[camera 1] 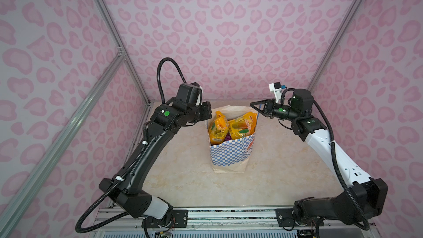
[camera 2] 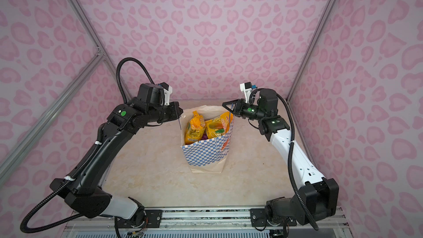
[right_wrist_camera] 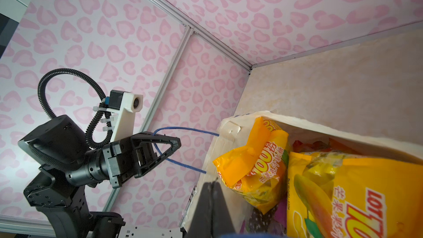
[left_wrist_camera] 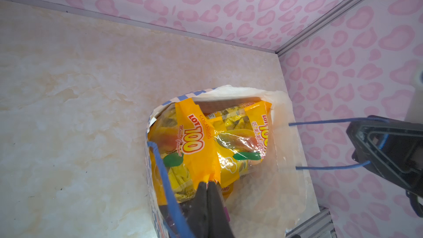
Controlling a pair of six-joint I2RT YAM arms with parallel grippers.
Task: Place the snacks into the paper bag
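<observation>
Tabletop [camera 1: 183, 184]; bent arms [camera 1: 142, 152] beside paper bag [camera 1: 229, 156]

Robot test booth, aluminium frame [camera 1: 68, 131], patterned walls [camera 1: 229, 30]

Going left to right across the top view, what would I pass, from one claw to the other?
In a top view: left gripper → paper bag, standing open with snacks poking out → right gripper. Each gripper is shut on a blue cord handle of the bag.
</observation>
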